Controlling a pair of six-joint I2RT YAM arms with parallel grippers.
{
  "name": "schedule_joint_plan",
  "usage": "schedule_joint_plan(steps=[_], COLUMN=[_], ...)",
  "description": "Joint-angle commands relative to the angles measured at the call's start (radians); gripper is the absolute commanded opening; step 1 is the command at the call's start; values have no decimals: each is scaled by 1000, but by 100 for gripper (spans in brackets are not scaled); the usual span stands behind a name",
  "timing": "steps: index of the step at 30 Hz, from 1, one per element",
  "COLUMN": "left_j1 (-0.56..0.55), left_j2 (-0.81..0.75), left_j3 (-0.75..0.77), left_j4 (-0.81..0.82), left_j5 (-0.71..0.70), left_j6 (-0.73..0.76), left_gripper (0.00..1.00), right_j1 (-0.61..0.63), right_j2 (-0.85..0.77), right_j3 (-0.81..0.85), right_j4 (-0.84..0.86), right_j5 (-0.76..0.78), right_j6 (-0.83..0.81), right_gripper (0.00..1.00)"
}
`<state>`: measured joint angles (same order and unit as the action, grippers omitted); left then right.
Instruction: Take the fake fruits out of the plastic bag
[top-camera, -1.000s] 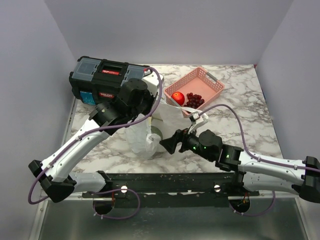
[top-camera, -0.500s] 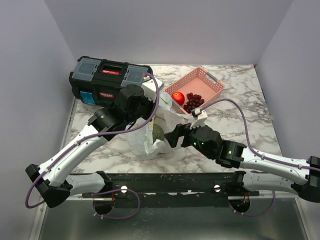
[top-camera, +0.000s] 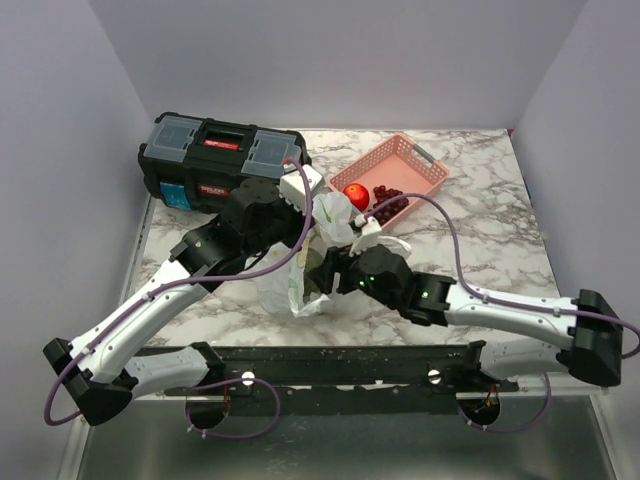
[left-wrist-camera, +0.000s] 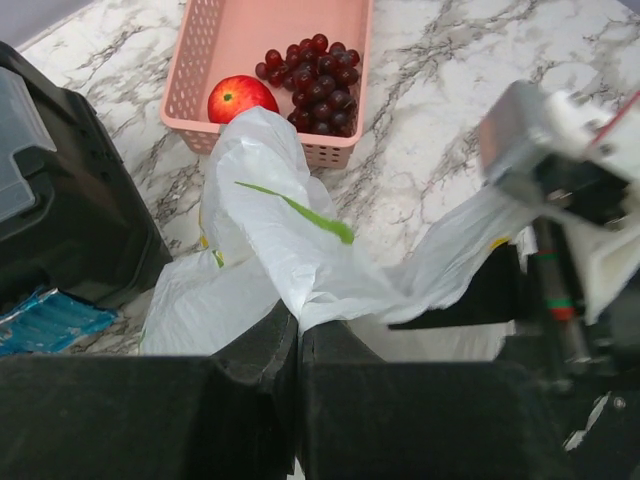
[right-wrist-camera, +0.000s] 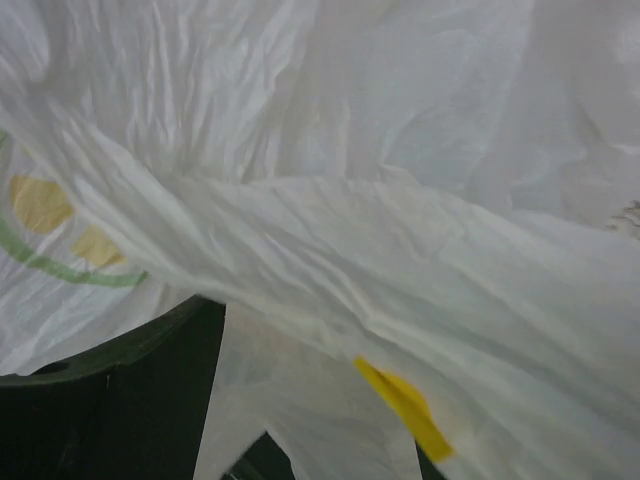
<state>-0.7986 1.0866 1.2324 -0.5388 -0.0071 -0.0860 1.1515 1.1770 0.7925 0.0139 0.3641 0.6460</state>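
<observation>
The white plastic bag (top-camera: 337, 214) stands in the middle of the table. My left gripper (top-camera: 303, 222) is shut on a bunched upper edge of the bag (left-wrist-camera: 270, 200) and holds it up. My right gripper (top-camera: 318, 278) is pushed into the bag's mouth, jaws apart, with crinkled plastic (right-wrist-camera: 380, 200) filling its view. The red apple (top-camera: 355, 192) and the dark red grapes (top-camera: 390, 200) lie in the pink basket (top-camera: 420, 160) behind the bag. They also show in the left wrist view, apple (left-wrist-camera: 240, 98) and grapes (left-wrist-camera: 315, 80). The green melon shows partly in the bag's mouth.
A black toolbox (top-camera: 215, 160) stands at the back left, close to the left arm, and also shows in the left wrist view (left-wrist-camera: 60, 200). The marble table (top-camera: 480, 230) has purple walls on three sides.
My right gripper has moved left and forward into the bag's mouth, partly covering the melon that showed there. My left gripper has shifted slightly right and toward the front with the bag's edge.
</observation>
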Motion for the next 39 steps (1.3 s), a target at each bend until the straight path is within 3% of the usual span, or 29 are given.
schedule_joint_plan(steps=[1, 4, 7, 12, 19, 24, 27, 34, 39], left_j1=[2, 1, 2, -6, -7, -5, -4, -4, -4], left_j2=[-8, -16, -19, -52, -251, -415, -444, -408, -338], left_j3=[-6, -13, -14, -54, -304, -581, -670, -603, -424], left_j4=[22, 30, 21, -45, -92, 76, 165, 288, 313], left_j5=[47, 16, -45, -139, -164, -192, -220, -132, 5], left_j6=[3, 3, 0, -121, -291, -501, -608, -578, -467], left_gripper=[0, 0, 0, 0, 0, 0, 0, 0, 0], right_j1=[-1, -1, 3, 4, 4, 4, 4, 5, 4], right_j2=[146, 268, 350, 311, 199, 159, 122, 29, 39], right_j3=[93, 99, 49, -72, -156, -201, -229, -204, -150], right_j4=[154, 223, 275, 299, 301, 283, 278, 224, 270], right_j5=[-166, -273, -293, -224, -171, -114, -83, -39, -117], right_j6=[-44, -15, 36, 74, 76, 77, 77, 11, -41], right_gripper=[66, 58, 56, 56, 57, 59, 62, 73, 69])
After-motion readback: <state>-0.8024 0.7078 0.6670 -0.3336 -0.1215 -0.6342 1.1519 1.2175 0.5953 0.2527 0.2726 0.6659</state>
